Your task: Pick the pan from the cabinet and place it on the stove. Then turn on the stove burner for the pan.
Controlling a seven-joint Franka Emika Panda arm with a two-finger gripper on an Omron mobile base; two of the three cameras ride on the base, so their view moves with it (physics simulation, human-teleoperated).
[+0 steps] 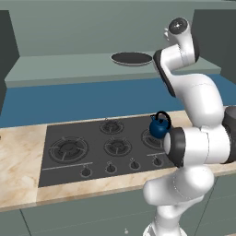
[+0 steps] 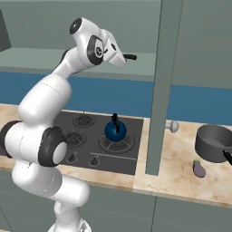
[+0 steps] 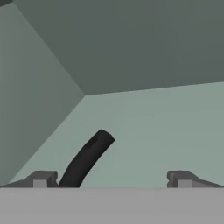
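The pan point(image 1: 132, 58) lies flat on the shelf of the open cabinet point(image 1: 69, 64), above the stove point(image 1: 106, 147). The gripper point(image 3: 111, 180) reaches in with jaws wide open, empty, the pan's dark handle point(image 3: 85, 159) rising between the fingertips point(image 3: 40, 179). The pan looks rigid, fairly light and smooth-sided; the handle seems the best hold, gripped squarely to stop it tipping.

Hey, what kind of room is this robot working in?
A kitchen, computer-rendered: a black gas stove set in a marble-look counter, a blue kettle on a burner, and a pan in the open cabinet.
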